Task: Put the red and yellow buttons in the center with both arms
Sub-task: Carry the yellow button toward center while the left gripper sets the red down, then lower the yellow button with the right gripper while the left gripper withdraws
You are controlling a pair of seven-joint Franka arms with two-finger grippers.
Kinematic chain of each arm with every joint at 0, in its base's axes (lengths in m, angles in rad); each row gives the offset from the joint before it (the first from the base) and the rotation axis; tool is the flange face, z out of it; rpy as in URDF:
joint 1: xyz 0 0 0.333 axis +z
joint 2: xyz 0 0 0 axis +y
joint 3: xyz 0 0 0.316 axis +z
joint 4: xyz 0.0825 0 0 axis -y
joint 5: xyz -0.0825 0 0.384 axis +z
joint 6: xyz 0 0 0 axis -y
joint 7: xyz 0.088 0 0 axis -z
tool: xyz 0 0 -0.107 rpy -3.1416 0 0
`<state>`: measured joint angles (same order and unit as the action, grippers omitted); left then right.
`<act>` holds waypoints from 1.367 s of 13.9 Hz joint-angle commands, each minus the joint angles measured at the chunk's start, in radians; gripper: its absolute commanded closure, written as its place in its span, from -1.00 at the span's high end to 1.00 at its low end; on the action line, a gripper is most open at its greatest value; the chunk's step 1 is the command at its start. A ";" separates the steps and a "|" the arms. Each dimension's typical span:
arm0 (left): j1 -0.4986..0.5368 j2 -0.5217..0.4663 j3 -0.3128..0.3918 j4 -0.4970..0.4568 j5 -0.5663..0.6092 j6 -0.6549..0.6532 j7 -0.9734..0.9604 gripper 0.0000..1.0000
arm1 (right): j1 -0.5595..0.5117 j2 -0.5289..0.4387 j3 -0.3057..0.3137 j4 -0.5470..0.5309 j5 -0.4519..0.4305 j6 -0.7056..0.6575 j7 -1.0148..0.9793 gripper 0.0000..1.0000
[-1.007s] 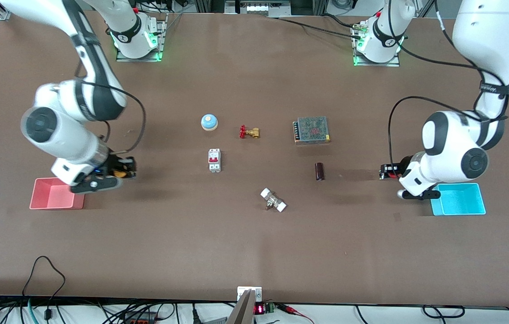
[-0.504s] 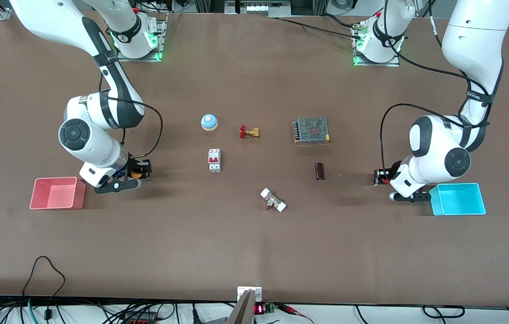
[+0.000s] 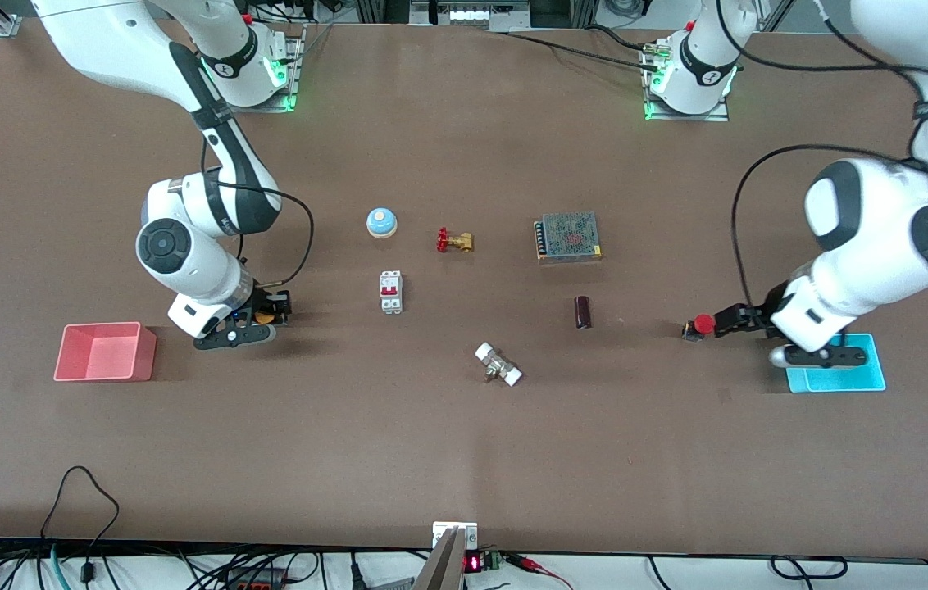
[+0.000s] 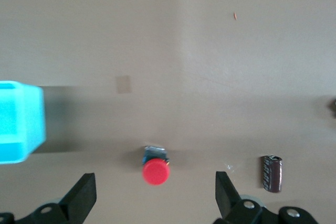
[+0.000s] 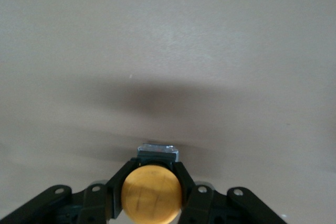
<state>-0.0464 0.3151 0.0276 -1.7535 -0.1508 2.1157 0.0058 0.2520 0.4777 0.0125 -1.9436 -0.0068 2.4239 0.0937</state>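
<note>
The red button (image 3: 702, 324) stands on the brown tabletop toward the left arm's end, beside the cyan bin (image 3: 870, 378). My left gripper (image 3: 725, 322) is open over it; in the left wrist view the red button (image 4: 156, 172) lies free between the spread fingers (image 4: 83, 199), touching neither. My right gripper (image 3: 270, 313) is shut on the yellow button (image 3: 265, 317) low over the table, between the pink bin (image 3: 103, 352) and the circuit breaker (image 3: 391, 292). In the right wrist view the yellow button (image 5: 151, 193) fills the gap between the fingers.
Around the middle of the table lie a blue-and-white bell (image 3: 381, 222), a brass valve (image 3: 454, 241), a power supply (image 3: 568, 236), a dark capacitor (image 3: 583, 312), which also shows in the left wrist view (image 4: 272, 173), and a white-ended fitting (image 3: 498, 365).
My right gripper has carried the yellow button away from the pink bin toward the middle. My left gripper has let go of the red button, opened and drawn up and back toward the cyan bin.
</note>
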 commanded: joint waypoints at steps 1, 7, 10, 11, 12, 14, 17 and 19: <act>0.023 0.018 0.046 0.168 0.036 -0.161 0.008 1.00 | 0.026 0.001 -0.011 -0.012 -0.004 0.024 0.032 -0.51; 0.151 -0.042 -0.027 0.250 0.074 -0.278 0.005 1.00 | 0.032 0.018 -0.011 -0.014 -0.007 0.038 0.032 -0.45; 0.232 -0.103 -0.136 0.249 0.100 -0.336 0.003 1.00 | 0.042 0.025 -0.011 -0.014 -0.005 0.041 0.034 -0.45; 0.231 -0.132 -0.138 0.246 0.125 -0.364 0.002 1.00 | 0.042 0.027 -0.012 -0.014 -0.005 0.041 0.035 -0.44; 0.226 -0.158 -0.144 0.241 0.143 -0.397 0.000 1.00 | 0.042 0.027 -0.011 -0.014 -0.005 0.041 0.040 -0.37; 0.199 -0.186 -0.134 0.247 0.159 -0.465 -0.024 1.00 | 0.042 0.028 -0.011 -0.014 -0.005 0.041 0.041 0.12; 0.114 -0.188 -0.064 0.250 0.146 -0.496 -0.058 1.00 | 0.042 0.027 -0.013 -0.014 -0.005 0.041 0.041 0.56; 0.114 -0.191 -0.058 0.250 0.142 -0.494 -0.058 1.00 | 0.042 0.027 -0.013 -0.012 -0.005 0.040 0.040 0.67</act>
<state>0.0841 0.1301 -0.0579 -1.4982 -0.0174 1.6272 -0.0432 0.2811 0.5065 0.0100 -1.9494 -0.0080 2.4496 0.1164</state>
